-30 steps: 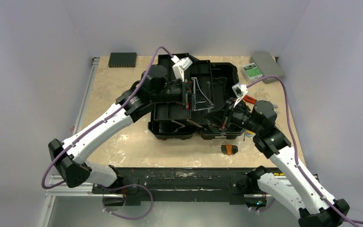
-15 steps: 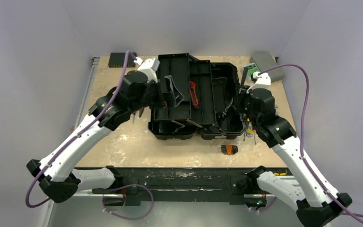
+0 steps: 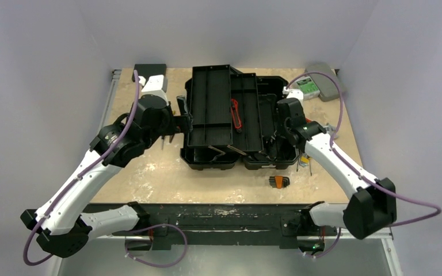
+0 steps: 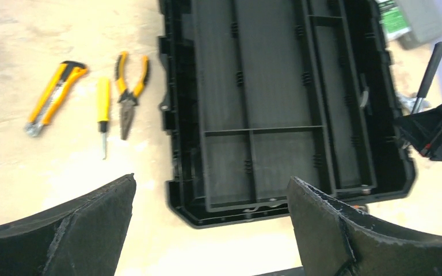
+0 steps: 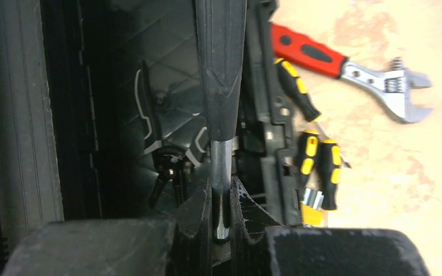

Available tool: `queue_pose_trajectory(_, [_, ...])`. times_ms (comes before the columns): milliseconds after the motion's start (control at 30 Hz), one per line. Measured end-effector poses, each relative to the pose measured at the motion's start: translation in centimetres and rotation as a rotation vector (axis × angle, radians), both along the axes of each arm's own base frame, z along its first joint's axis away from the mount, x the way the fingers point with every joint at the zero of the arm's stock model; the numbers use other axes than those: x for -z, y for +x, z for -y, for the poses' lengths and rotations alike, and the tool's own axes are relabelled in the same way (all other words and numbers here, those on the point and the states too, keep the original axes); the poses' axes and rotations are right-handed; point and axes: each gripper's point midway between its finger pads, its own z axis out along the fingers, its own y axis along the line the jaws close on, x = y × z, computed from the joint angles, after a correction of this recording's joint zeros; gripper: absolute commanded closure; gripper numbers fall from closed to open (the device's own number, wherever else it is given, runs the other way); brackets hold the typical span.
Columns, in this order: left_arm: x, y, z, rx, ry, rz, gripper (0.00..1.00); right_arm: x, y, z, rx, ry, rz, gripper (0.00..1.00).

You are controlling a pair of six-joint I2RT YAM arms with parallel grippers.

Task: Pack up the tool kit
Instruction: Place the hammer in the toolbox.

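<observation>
Large black plastic toolbox (image 3: 267,95) lies directly beneath my right gripper (image 5: 221,198), which clamps a black-handled tool (image 5: 220,57) by its shaft; left gripper (image 4: 210,181) gapes wide.

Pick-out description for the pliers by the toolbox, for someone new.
Find the open black toolbox; on the table along its left side lie three yellow tools. The pliers are nearest the box: two curved yellow handles meeting in a dark pointed nose, unlike the one-piece screwdriver and utility knife.
</observation>
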Motion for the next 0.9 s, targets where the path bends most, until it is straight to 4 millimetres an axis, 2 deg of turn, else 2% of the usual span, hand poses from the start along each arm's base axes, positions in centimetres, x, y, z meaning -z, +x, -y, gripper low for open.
queue_pose_trajectory(133, [0.5, -0.5, -2.2, -0.053, 0.071, -0.001, 0.00, 2.9, 1.4, -1.8, -0.066, 0.029, -0.071, 1.00])
queue_pose_trajectory(267, [0.6, -0.9, -4.0, -0.104, 0.114, 0.008, 0.00, 6.1, 2.4, -2.6, -0.093, 0.024, -0.157, 0.99])
queue_pose_trajectory(300, [0.6, -1.0, -4.4, -0.117, 0.124, 0.010, 0.00, 6.6, 2.5, -2.7, -0.096, 0.024, -0.172, 0.91])
queue_pose_trajectory(333, [0.7, -1.0, -4.7, -0.127, 0.134, 0.010, 0.00, 7.1, 2.8, -2.7, -0.095, 0.023, -0.187, 0.51])
queue_pose_trajectory(367, [0.8, -1.0, -5.0, -0.137, 0.143, 0.010, 0.00, 7.4, 3.0, -2.7, -0.093, 0.024, -0.196, 0.27])
queue_pose_trajectory(400, [1.0, -1.0, -5.2, -0.146, 0.154, 0.008, 0.00, 7.6, 3.2, -2.7, -0.088, 0.030, -0.202, 0.18])
queue_pose_trajectory(433, [1.2, -1.0, -5.4, -0.153, 0.163, 0.005, 0.00, 7.7, 3.4, -2.9, -0.090, 0.037, -0.205, 0.14])
queue_pose_trajectory(567, [1.9, -0.7, -6.0, -0.177, 0.192, -0.009, 0.00, 7.1, 3.8, -2.6, -0.078, 0.060, -0.187, 0.15])
queue_pose_trajectory(700, [3.8, -0.7, -6.6, -0.199, 0.208, -0.033, 0.00, 4.7, 3.3, -2.8, -0.090, 0.098, -0.126, 0.13])
queue_pose_trajectory(800, [6.3, -0.7, -7.0, -0.207, 0.225, -0.067, 0.00, 2.1, 1.9, -2.6, -0.095, 0.146, -0.029, 0.12])
queue_pose_trajectory(900, [8.3, -0.5, -7.8, -0.239, 0.234, -0.098, 0.00, -0.2, -0.3, -2.0, -0.099, 0.196, 0.089, 0.09])
